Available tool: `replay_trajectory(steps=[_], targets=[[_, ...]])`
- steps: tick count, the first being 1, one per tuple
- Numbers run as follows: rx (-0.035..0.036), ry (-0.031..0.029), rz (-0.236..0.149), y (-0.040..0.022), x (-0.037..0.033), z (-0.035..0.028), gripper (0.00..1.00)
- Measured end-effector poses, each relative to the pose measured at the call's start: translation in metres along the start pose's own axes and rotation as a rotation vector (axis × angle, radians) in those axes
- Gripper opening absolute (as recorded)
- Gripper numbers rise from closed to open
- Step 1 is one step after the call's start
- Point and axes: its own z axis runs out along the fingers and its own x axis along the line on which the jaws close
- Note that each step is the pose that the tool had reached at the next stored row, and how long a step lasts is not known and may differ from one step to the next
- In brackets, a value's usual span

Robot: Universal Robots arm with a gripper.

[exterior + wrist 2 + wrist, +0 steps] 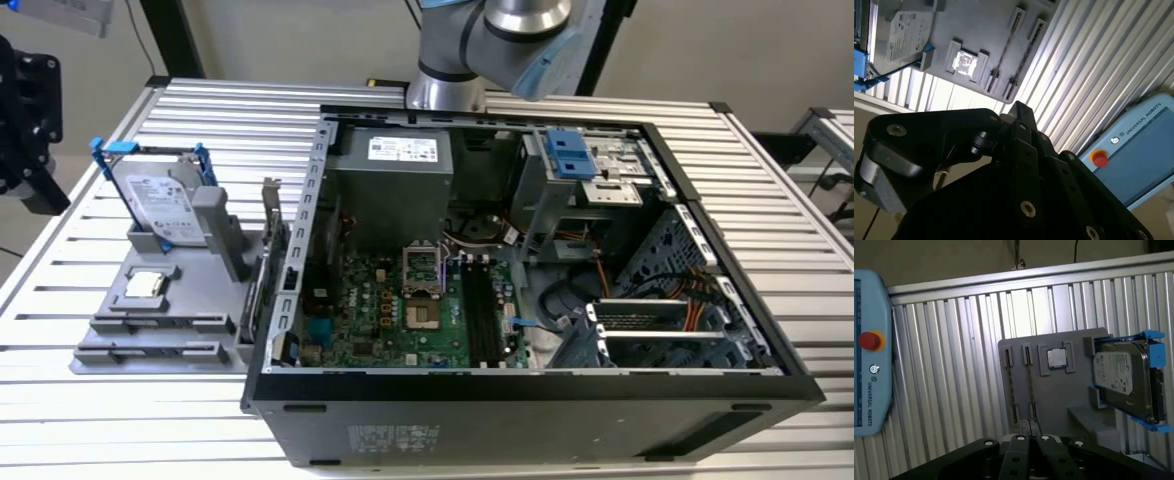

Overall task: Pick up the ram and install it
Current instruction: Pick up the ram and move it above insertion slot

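Ribbed table (pixel 747 180) is gleaming as bare metal; holder (pixel 1054 395) is appearing matt grey plastic; hard drive (pixel 1119 372) is shining glossy metal; gripper (pixel 1031 442) is looking matt black.

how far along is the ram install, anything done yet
Done: nothing that shows. The motherboard's black slots look empty in the exterior view. In hand: the gripper faces the gray holder, which sits outside the case. Left: both pick-up and install.

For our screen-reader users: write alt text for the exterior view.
An open computer case lies on a slatted metal table, its green motherboard exposed. At the exterior view's left, a grey tray holds a hard drive; the robot arm rises behind.
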Motion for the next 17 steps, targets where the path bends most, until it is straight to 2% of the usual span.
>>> replay_trajectory(steps=[2, 3, 13, 17], targets=[[0.0053, 0.0006, -0.027, -0.0001, 0.0000, 0.0000, 0.00], [0.0058, 0.0009, -0.040, -0.0001, 0.0000, 0.0000, 0.00], [0.0055, 0.0000, -0.189, 0.0001, 0.0000, 0.0001, 0.00], [0.0053, -0.0049, -0.233, 0.0000, 0.0000, 0.0001, 0.00]])
